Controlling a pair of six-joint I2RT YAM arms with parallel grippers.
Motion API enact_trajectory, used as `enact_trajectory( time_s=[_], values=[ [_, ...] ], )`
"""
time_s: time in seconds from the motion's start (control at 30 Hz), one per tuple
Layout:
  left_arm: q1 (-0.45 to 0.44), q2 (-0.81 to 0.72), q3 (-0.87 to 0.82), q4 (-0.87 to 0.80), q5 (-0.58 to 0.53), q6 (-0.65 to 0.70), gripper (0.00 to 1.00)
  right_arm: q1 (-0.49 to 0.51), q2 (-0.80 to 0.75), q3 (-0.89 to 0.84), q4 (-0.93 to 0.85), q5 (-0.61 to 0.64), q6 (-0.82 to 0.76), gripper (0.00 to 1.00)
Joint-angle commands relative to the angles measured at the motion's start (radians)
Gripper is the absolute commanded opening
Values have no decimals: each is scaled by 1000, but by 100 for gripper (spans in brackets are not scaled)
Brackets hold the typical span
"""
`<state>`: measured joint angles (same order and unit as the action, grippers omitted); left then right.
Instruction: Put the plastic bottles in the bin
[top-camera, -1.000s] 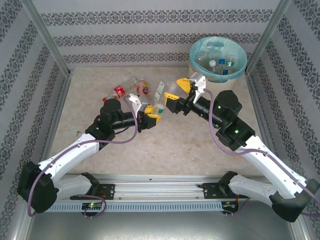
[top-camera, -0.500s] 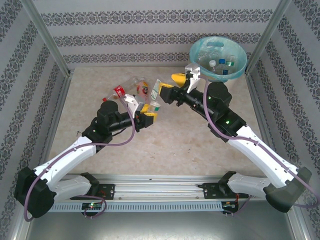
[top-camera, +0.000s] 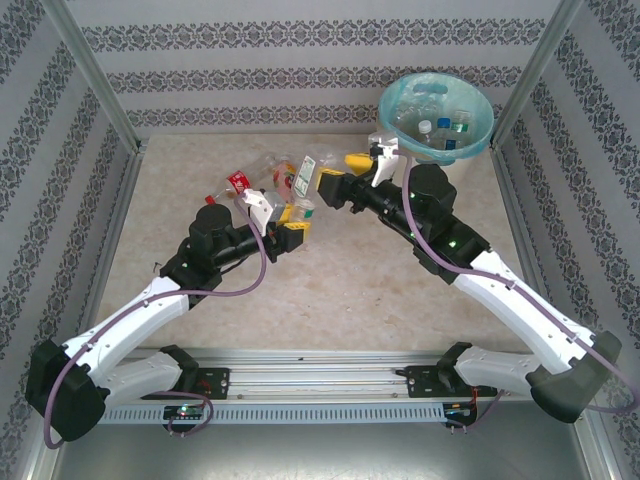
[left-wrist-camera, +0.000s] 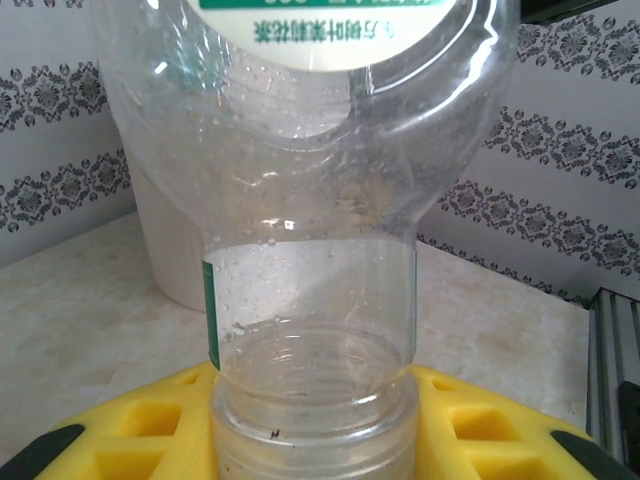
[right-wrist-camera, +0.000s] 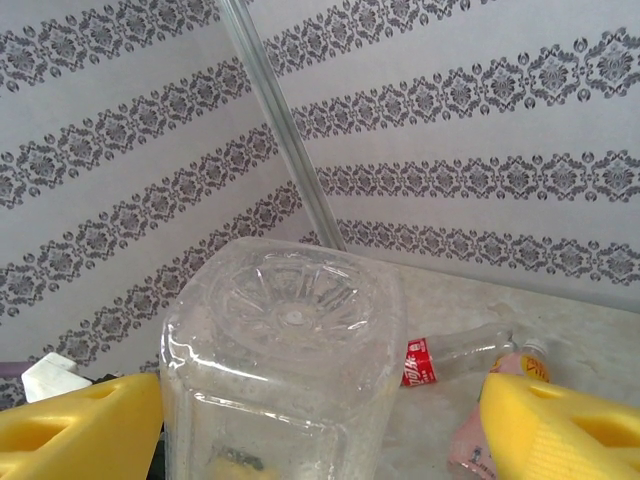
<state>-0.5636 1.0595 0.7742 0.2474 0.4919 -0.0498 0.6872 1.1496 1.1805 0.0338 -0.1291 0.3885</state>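
Near the middle of the beige speckled table (top-camera: 340, 290), a little toward 12 o'clock, the left gripper (left-wrist-camera: 315, 430) is clamped on the neck of a clear plastic bottle with a green-and-white label (left-wrist-camera: 310, 200), with a yellow pad pressed in on either side. The neck is the narrow, stiff part, so a grip there should hold without crushing the body, and it leaves the wide base free. That base points toward 1 o'clock, into the right gripper (right-wrist-camera: 320, 400), whose jaws stand apart and straddle it. One yellow pad looks to lie against the bottle's side and the other is clear of it with a gap between, so nothing is gripped on that side yet. This reads as a hand-over, and the reason seems plain: the round cream-white bin with a turquoise bag liner (top-camera: 392, 105) stands at the table's 1 o'clock corner, close behind the right arm and well away from the left one. Several capped bottles (top-camera: 440, 130) already lie inside it. At 10 o'clock from the held bottle, a clear bottle with a red label (top-camera: 240, 182) and a pink-and-orange-labelled bottle (top-camera: 285, 175) lie on their sides, untouched. The right jaws would need to close firmly before the left lets go, or the bottle could drop to the table.
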Motion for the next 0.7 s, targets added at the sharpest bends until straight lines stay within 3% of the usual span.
enact_trajectory(
  time_s=[0.0, 0.23, 0.47, 0.53, 0.63, 0.67],
  values=[
    [-15, -1, 5, 45, -14, 38, 30, 24, 32, 36, 10, -23, 41, 82],
    [-33, -1, 41, -48, -32, 85, 30, 29, 91, 89, -2, -50, 62, 79],
    [-34, -4, 44, -58, -62, 99, 33, 25, 99, 103, -6, -52, 52, 51],
    [-35, -7, 39, -35, -94, 72, 45, 18, 90, 106, -12, -54, 42, 45],
    [-35, -23, 19, 15, -122, 38, 76, 5, 74, 115, -30, -43, 12, 43],
    [-35, -32, 10, 34, -136, 24, 81, -1, 68, 121, -36, -38, -3, 43]
  ],
)
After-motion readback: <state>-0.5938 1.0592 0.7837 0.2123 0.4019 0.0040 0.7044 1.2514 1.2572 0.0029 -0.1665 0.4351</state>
